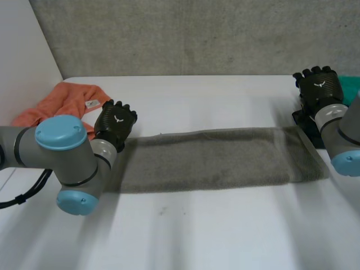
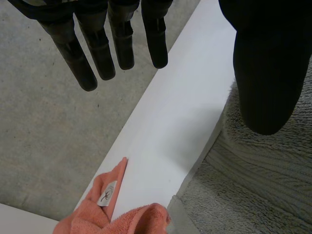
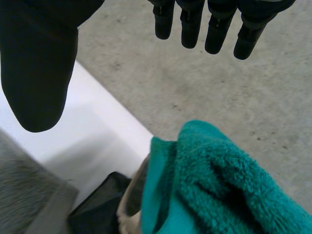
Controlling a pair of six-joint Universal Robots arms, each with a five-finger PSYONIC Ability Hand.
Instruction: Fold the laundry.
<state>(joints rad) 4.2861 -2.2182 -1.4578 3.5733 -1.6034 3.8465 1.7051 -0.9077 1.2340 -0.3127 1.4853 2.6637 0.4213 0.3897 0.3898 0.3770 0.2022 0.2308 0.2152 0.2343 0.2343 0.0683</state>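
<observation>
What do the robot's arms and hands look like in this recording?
Both arms are grey tubes with round light-blue caps at the joints: the left arm and the right arm. Each ends in a black hand, the left hand and the right hand, with a small white emblem on its back. The fingers are black, segmented and round-tipped; the thumb is broader.

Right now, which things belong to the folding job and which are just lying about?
Job: grey towel on the white table; left hand, right hand, both open near its ends.
Also part of the job: orange cloth, still to fold; teal cloth and black item, in the stack at the right.
</observation>
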